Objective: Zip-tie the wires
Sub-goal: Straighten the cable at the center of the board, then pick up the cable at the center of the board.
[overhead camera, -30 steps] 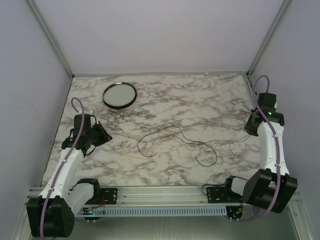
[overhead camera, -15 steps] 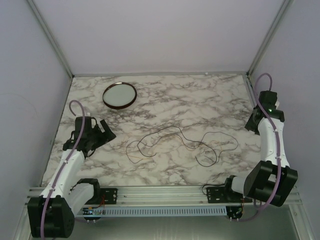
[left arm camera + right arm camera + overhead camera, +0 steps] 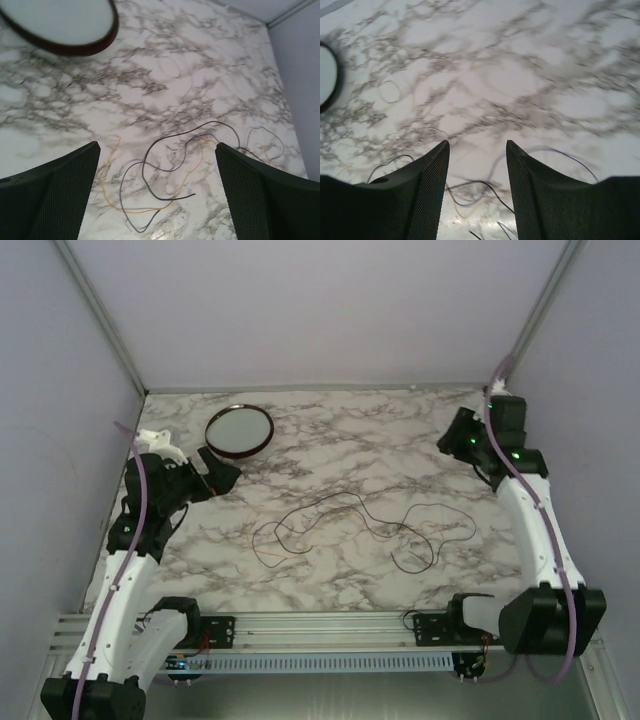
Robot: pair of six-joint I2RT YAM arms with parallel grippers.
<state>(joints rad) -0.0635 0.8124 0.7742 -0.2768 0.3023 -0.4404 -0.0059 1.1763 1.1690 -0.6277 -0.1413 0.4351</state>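
Right hand point(image 3: 476, 146) rose; hair-thin looped wires point(image 3: 216, 122).

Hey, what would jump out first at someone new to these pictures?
A loose tangle of thin dark wires sprawls across the middle of the marble table. A round dark-rimmed dish sits at the far left. The left end effector and right end effector both hover open and empty.

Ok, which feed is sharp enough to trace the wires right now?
Top external: evenly lit and sharp, though the wires are hair-thin there. Left wrist: crisp, the strands separate cleanly, with mild glare on the marble table near the bottom edge. Right wrist: blurred, the marble veins smeared and the strands hard to tell apart, so best avoided.
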